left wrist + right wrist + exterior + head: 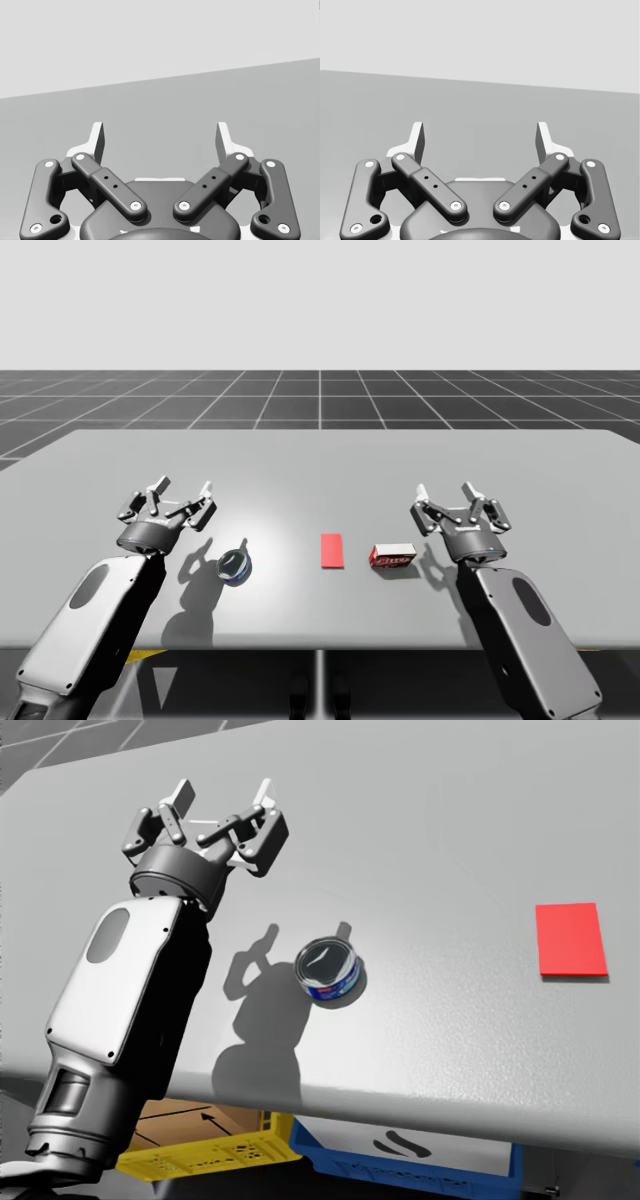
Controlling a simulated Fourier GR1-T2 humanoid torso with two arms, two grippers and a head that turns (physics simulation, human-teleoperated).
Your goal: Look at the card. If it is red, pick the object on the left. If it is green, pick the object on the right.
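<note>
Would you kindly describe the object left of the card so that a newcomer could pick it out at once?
On the grey table, find the red card lying flat at the middle. Left of it, and apart from it, sits a small can. It is round, with a dark top and a blue side, unlike the red box on the card's right.

Card [331,550]: plain red.
Round can [235,565]: blue wall, dark glossy lid.
Small box [392,556]: red, white markings.
Bench [320,455]: flat pale grey.
Floor [320,390]: near-black, thin pale grid lines.
Left tool [183,488], right tool [445,490]: dark grey links, white fingertips.
Left arm [110,620], right arm [520,640]: light grey shells, dark oval patch.
Under bench: yellow crate [200,1152], blue crate [420,1175].
</note>
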